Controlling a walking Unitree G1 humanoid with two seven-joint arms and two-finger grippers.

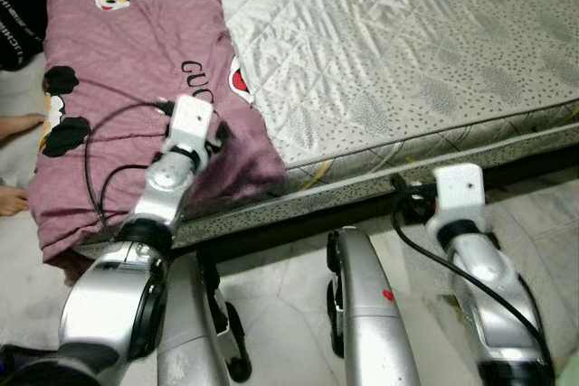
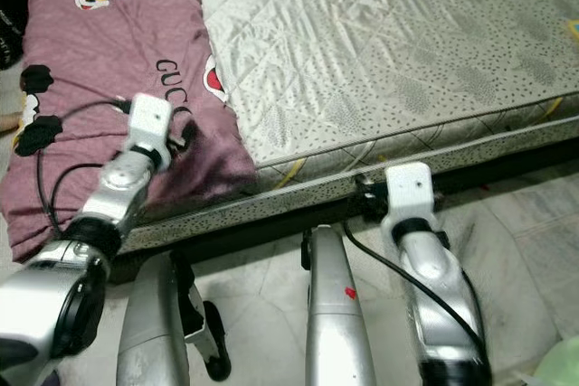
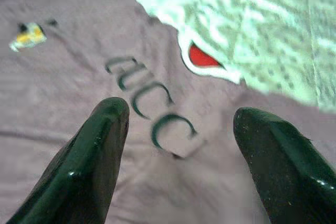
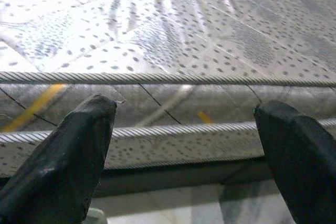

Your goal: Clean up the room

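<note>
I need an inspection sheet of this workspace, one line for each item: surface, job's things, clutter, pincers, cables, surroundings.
Surface: bare quilted mattress on a dark bed frame.
Job's things: mauve blanket with cartoon prints and lettering lies along the mattress's left side, its near end hanging over the edge.
Clutter: nothing seen on the mattress apart from the blanket and a whitish cloth or pillow at the far right.
Pincers: left pincer open, just above the blanket's lettering; right pincer open, facing the mattress's side edge, holding nothing.
Cables: black cable loops over the blanket beside the left arm; another black cable runs along the right arm.
Surroundings: pale tiled floor; a person's bare feet at the left.
</note>
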